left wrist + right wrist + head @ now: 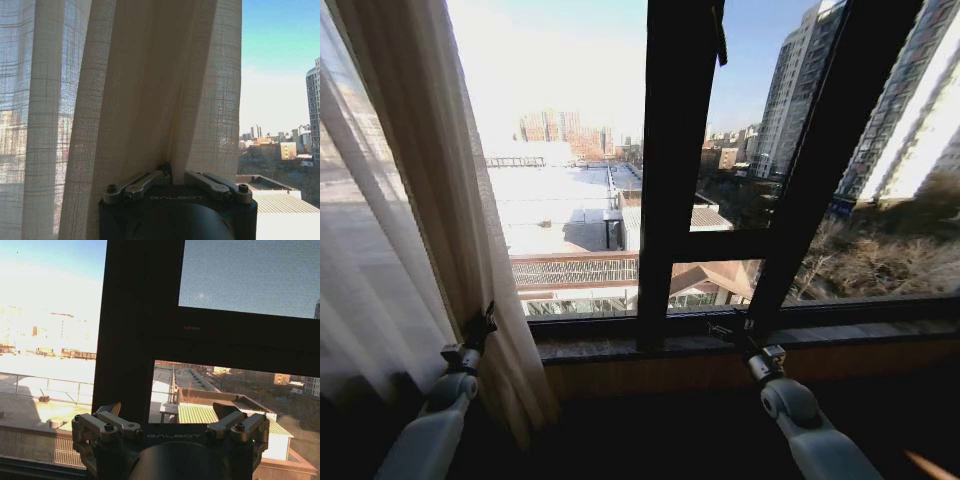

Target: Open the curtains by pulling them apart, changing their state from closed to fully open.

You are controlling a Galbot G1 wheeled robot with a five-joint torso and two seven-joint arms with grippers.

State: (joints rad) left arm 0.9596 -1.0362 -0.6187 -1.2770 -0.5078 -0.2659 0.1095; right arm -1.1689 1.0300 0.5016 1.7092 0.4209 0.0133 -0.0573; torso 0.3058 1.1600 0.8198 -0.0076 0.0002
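Curtains: curtains (pixel 415 210) hang bunched at the robot's left edge of the window, with bare glass across the middle and right.
Long axis: vertical; the pleats run straight down and pinch inward low down where the fabric is gathered.
Left pincer: left pincer (pixel 480 327) sits at the lower inner edge of the fabric, clenched on the gathered fold.
Left wrist view: the weave of the curtains (pixel 150 90) shows close up, the folds converging into the left pincer (pixel 171 172), whose two fingers meet on the cloth; the head view shows that grip too, so it appears held rather than merely touched.
Right pincer: right pincer (pixel 730 327) is low by the dark window frame (pixel 675 170), above the sill (pixel 620 348), well apart from the fabric.
Right wrist view: right pincer (pixel 167 410) released, fingers spread with nothing between them, facing the window frame (pixel 140 325) and rooftops outside.
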